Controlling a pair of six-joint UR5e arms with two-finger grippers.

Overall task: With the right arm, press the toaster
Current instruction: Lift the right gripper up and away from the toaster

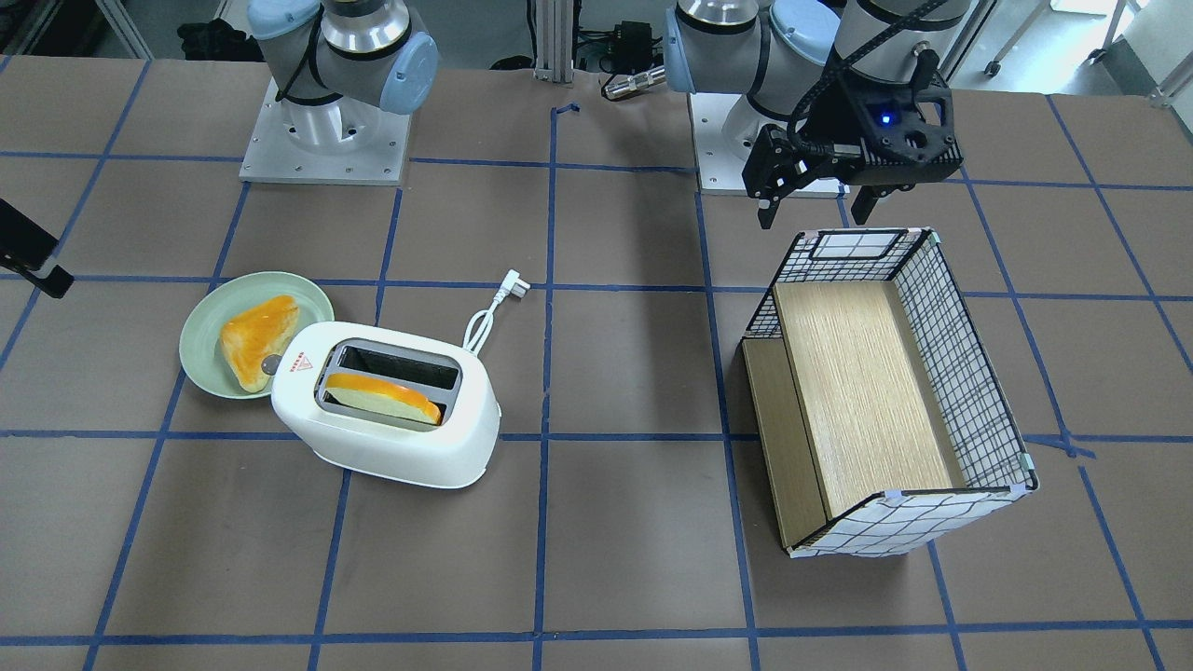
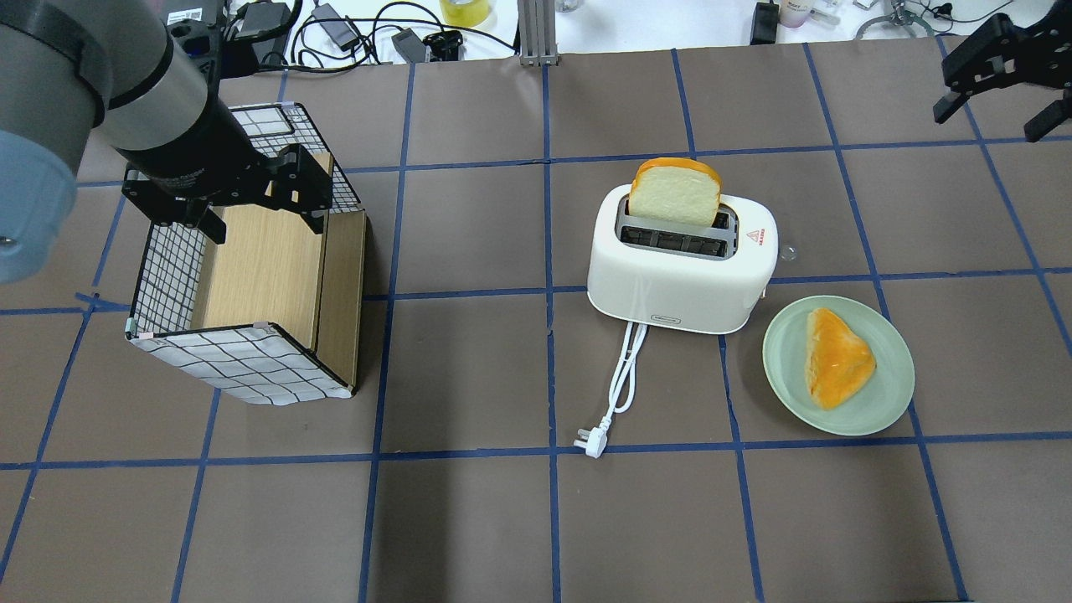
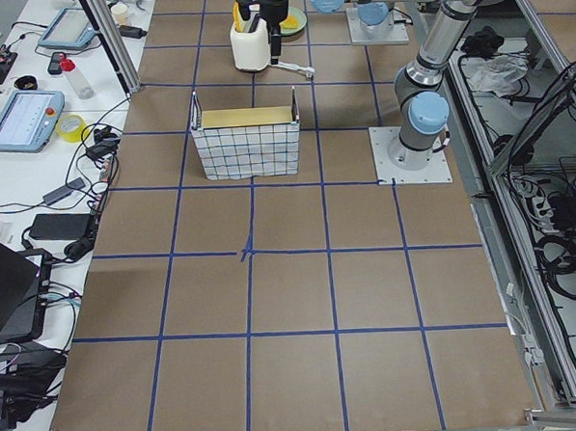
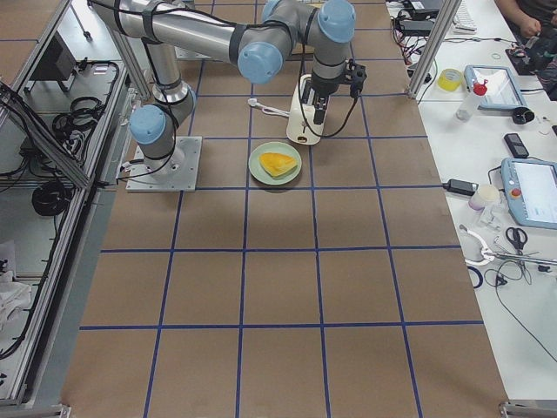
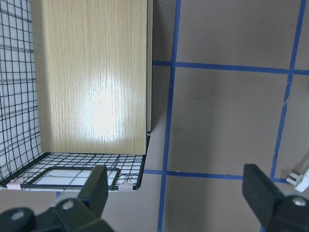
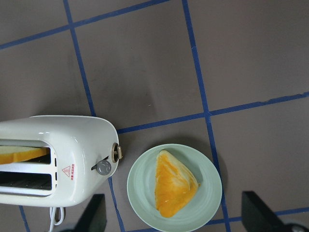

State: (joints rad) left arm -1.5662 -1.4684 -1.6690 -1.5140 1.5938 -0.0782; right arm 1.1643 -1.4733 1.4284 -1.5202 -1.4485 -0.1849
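Taped table (image 2: pixel 469 519): right gripper (image 2: pixel 990 117), jaws spread, upper right, far from toaster (image 2: pixel 680 276); may miss lever (image 6: pixel 116 152), clip plate (image 2: pixel 783 360)

Spread fingers (image 5: pixel 99 186) hang over the wire basket (image 5: pixel 19 145), its wooden panel (image 5: pixel 91 72) and taped table (image 5: pixel 217 121).
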